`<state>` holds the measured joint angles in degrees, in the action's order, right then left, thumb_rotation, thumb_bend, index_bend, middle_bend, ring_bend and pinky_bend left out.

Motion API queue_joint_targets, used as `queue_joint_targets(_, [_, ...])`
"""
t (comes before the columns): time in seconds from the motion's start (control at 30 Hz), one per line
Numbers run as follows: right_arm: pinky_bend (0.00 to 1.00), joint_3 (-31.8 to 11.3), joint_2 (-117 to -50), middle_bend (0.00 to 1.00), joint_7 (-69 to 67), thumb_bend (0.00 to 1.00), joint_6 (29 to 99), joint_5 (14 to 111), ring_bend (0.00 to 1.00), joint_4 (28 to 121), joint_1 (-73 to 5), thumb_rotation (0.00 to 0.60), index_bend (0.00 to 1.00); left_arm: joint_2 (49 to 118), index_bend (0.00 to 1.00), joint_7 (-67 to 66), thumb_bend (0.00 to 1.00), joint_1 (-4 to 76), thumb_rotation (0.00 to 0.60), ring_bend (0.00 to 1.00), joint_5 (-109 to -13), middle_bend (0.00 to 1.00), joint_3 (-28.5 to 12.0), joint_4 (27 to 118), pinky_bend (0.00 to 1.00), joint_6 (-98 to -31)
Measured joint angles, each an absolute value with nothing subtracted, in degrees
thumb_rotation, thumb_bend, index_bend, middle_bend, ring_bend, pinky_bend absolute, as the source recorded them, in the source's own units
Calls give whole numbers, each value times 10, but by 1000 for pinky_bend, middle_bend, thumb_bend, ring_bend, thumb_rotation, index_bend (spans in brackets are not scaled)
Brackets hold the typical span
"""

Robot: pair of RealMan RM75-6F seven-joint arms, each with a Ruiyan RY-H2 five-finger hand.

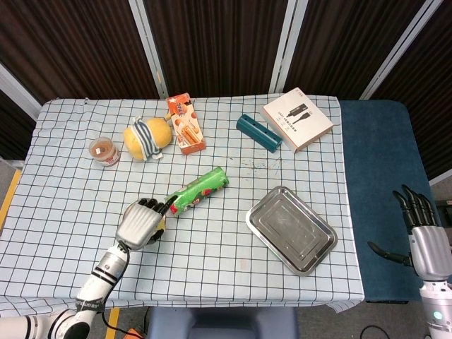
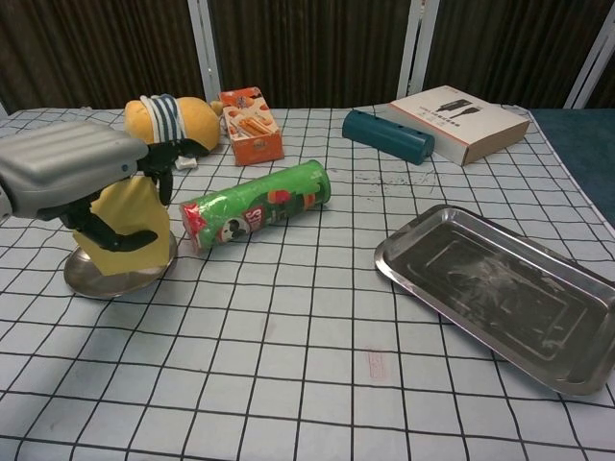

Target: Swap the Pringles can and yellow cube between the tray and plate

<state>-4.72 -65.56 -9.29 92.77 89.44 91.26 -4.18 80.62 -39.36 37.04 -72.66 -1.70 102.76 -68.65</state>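
Gripping the yellow cube (image 2: 128, 227), the left hand (image 2: 72, 178) is holding it tilted just above the plate (image 2: 108, 277). Beside them, the Pringles can (image 2: 254, 206) is lying on the checked cloth, apart from the tray (image 2: 500, 294). Off-table, the right hand (image 1: 421, 233) is hanging with fingers spread.

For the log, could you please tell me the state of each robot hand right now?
Left robot hand: holding the yellow cube, lifted just above the plate.
Right robot hand: open, holding nothing, off the table.
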Motion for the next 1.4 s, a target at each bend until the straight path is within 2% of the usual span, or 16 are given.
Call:
queue_joint_targets(0.17, [0,-49,-655,0,-95,64,930,896,0,913,-39,600,0,798,0,-392,494,361,600,467,-798,378,10,1096,655,-696])
queue_joint_targets(0.3, [0,-48,-655,0,-96,65,929,897,0,913,-38,600,0,817,0,-399,493,360,600,467,-812,377,18,1110,655,-687])
queue_joint_targets(0.57, [0,-48,-650,0,-104,65,926,900,0,914,-38,600,0,914,0,-448,489,365,600,461,-796,363,9,1078,655,-667])
queue_joint_targets(0.7, [0,-48,-646,0,-112,64,923,900,0,914,-38,600,0,967,0,-477,472,366,600,408,-783,303,1,1033,646,-665])
queue_joint_targets(0.8, [0,-48,-643,0,-116,64,921,899,0,914,-38,600,0,994,0,-494,466,365,600,293,-777,197,-4,999,559,-668])
queue_joint_targets(0.87, [0,-48,-642,0,-118,65,919,899,0,915,-38,600,0,1008,0,-508,452,364,600,152,-776,72,-5,977,398,-671])
queue_joint_targets(0.97, [0,-49,-641,0,-119,64,918,898,0,915,-38,600,0,1023,0,-522,426,362,600,20,-769,0,-7,959,240,-671])
queue_joint_targets(1.13, [0,-49,-641,0,-118,64,916,898,0,917,-38,600,0,1016,0,-523,399,362,600,0,-754,0,-9,968,148,-661])
queue_joint_targets(1.4, [0,-48,-640,0,-117,65,912,899,0,919,-38,600,0,975,0,-548,375,361,600,0,-716,0,-8,1034,96,-650])
